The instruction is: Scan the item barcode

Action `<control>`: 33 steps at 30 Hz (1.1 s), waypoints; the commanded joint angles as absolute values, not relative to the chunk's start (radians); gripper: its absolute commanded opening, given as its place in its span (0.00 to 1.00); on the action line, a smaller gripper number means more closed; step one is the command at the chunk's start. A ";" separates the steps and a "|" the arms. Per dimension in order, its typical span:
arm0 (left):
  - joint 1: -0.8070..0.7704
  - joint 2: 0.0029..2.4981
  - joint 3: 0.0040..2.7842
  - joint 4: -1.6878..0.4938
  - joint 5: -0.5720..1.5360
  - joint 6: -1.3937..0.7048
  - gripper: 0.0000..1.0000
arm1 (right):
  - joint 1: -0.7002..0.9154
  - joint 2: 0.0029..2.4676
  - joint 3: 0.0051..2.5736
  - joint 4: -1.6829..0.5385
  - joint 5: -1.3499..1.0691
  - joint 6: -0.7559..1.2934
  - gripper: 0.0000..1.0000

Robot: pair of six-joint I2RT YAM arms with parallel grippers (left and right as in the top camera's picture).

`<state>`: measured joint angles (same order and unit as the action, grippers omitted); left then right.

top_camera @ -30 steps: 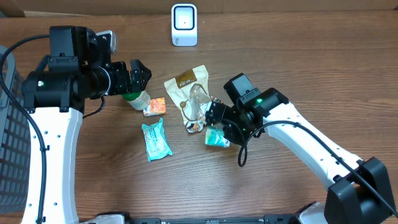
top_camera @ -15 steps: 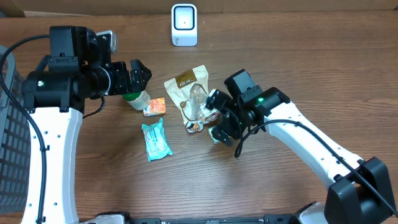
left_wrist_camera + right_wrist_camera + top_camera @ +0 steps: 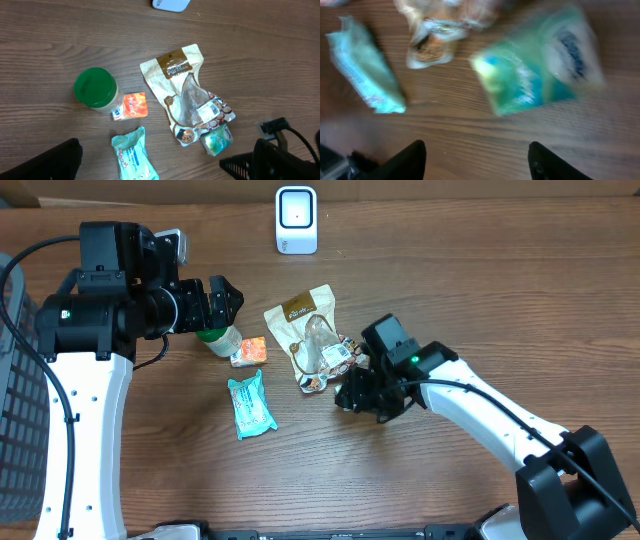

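Note:
A small green-blue packet (image 3: 535, 75) lies flat on the wood, blurred in the right wrist view, and shows beside the clear snack bag in the left wrist view (image 3: 217, 140). My right gripper (image 3: 477, 155) is open just short of it, with only bare table between its fingers. In the overhead view the right gripper (image 3: 352, 395) hides the packet. The white scanner (image 3: 296, 220) stands at the table's far edge. My left gripper (image 3: 228, 302) is open and hangs above a green-lidded jar (image 3: 215, 338).
A tan pouch (image 3: 305, 320) and a clear snack bag (image 3: 320, 355) lie mid-table. An orange packet (image 3: 248, 351) sits by the jar, and a teal wipes pack (image 3: 250, 406) lies nearer the front. A dark basket (image 3: 15, 380) stands at the left edge.
My right gripper was shut at the green-blue packet a second ago; its jaws have parted and the wrist has swung lower toward the front. The left arm has not moved.

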<state>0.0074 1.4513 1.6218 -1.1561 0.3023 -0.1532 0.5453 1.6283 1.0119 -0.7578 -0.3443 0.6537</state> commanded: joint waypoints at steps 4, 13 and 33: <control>0.007 1.440 1.618 -1.155 0.295 -0.135 1.00 | 0.551 1.633 0.955 -0.695 -0.288 1.022 0.50; 0.007 1.440 1.618 -1.155 0.295 -0.134 1.00 | 0.582 1.633 0.874 -0.565 -0.246 1.121 0.54; 0.007 1.440 1.618 -1.155 0.295 -0.134 1.00 | 0.590 1.748 0.869 -0.435 -0.236 1.160 0.41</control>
<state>0.0074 1.4513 1.6218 -1.1557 0.3023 -0.1532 0.5842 1.7115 0.8753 -0.4404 -0.2070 1.1461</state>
